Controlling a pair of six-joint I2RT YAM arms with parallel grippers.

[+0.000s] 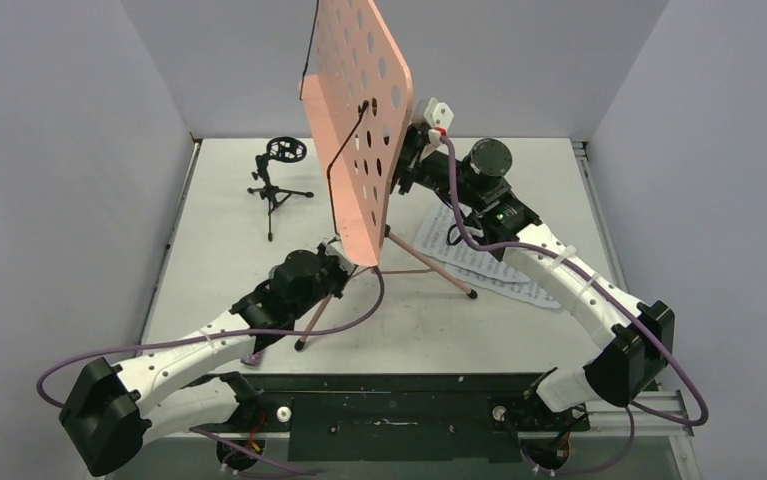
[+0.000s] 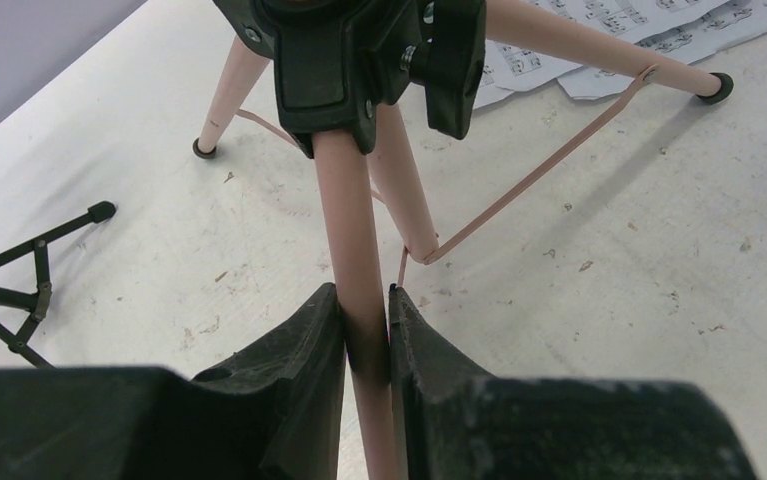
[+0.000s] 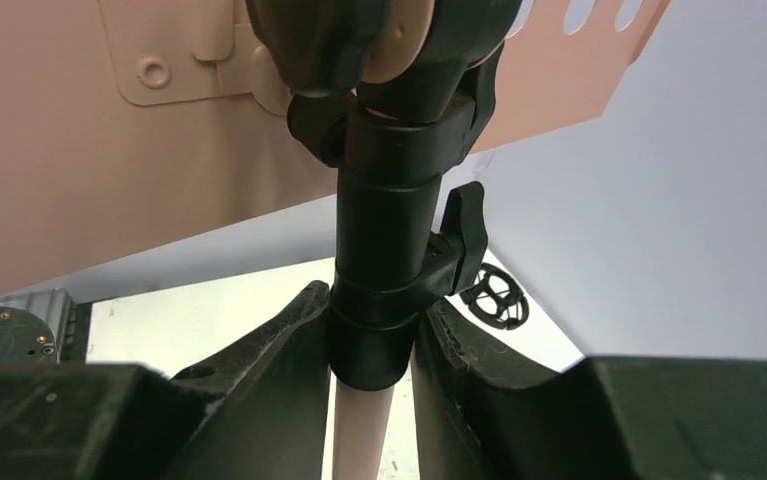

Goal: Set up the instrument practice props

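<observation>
1. Standing near the middle of the pale table (image 1: 214,235), the music stand (image 1: 359,120) has its pink perforated desk tilted and its tripod legs splayed toward my bases.
2. The tabletop is matte off-white. Up close it is scuffed and dotted with small specks.
3. Plain grey walls (image 1: 59,150) close in the table on the left, right and far sides. A black mounting plate (image 1: 389,405) runs along the near edge.
4. My left gripper (image 2: 366,300) pinches the stand's pink lower tube, one finger pressed to each side, just under the black leg hub.
5. My right gripper (image 3: 379,335) is closed round the black collar below the desk, high on the pole.
6. The sheet-music pages (image 1: 489,268) lie flat to the right of the stand. My right arm crosses over them and one stand leg ends at their near edge.
7. The mic stand (image 1: 279,180) stands well apart at the far left, its ring mount on top.
8. From above, the top of the desk is cut off by the frame edge.
9. The desk also hides my right fingers in that view.
10. Only two legs of the stand show clearly from above.
11. Notes on the pages are too small to read.
</observation>
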